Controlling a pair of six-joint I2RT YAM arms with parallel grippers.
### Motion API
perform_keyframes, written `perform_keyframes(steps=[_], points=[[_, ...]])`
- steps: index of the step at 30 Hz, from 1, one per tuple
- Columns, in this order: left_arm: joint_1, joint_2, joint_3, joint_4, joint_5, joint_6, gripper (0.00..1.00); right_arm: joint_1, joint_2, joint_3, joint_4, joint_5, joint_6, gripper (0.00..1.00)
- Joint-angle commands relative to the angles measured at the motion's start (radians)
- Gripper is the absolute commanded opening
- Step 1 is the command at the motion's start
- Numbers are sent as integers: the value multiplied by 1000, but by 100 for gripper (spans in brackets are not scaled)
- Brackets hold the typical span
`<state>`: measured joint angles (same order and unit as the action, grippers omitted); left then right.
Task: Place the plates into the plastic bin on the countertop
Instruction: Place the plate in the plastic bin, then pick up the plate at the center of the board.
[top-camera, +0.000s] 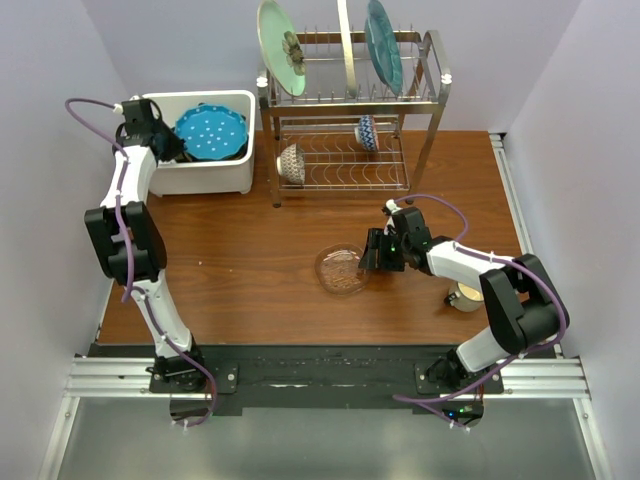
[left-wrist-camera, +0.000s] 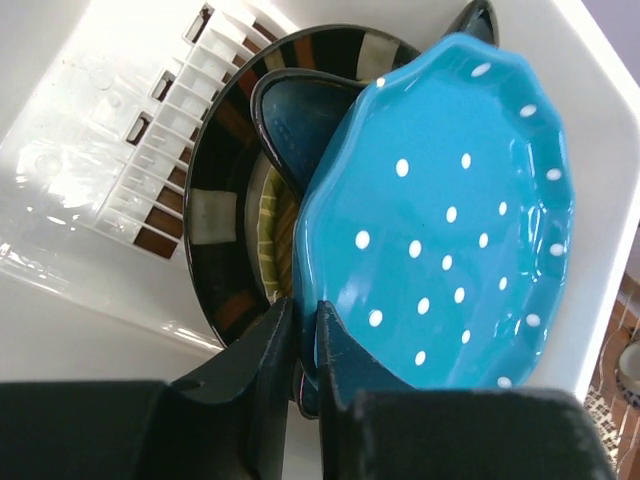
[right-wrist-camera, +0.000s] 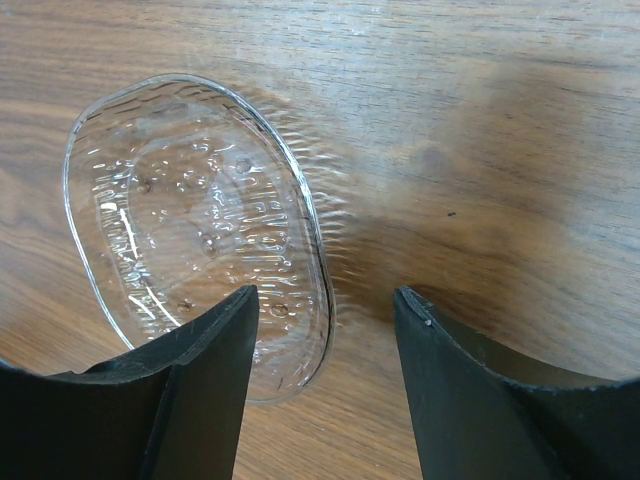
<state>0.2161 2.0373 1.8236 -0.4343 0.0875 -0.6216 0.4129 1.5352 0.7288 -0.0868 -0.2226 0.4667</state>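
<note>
White bin (top-camera: 200, 181) at eleven o'clock holds three plates (left-wrist-camera: 212, 215); left gripper (left-wrist-camera: 301, 306) narrowly straddles the rim of the dotted plate (left-wrist-camera: 450, 220), grip unclear. Right gripper (right-wrist-camera: 325, 296) gapes over one glass plate (right-wrist-camera: 180, 200).

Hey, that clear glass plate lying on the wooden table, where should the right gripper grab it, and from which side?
Take the thin raised rim on the side nearest the right gripper. The clear glass plate lies flat on the table, so probably come down from above, one finger inside the rim, one outside, then pinch.
</note>
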Motion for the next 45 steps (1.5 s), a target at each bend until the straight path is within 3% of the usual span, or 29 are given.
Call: perform_keyframes(steps=[1,6,11,19,23,36,39,45], points=[[23,-75,77,128,24,-33,23,-3,-23,-6,-34,19,-19,60],[35,-78,114,89,3,-20,50,-3,-21,-5,-31,14,-16,60],[39,-120,103,77,-5,-1,65,-2,-21,-6,-33,12,-19,60],[35,-368,-202,259,124,-32,83,-2,-20,1,-36,5,-17,61],[22,-460,-331,295,190,-50,84,-2,-21,6,-36,-1,-14,61],[-190,-735,-751,273,208,17,84,-2,-69,35,-76,-4,-10,61],[-208,-758,-825,258,221,28,83,-3,-75,32,-79,-4,-10,61],[-357,-753,-960,282,215,29,81,-2,-92,23,-67,-8,4,61]])
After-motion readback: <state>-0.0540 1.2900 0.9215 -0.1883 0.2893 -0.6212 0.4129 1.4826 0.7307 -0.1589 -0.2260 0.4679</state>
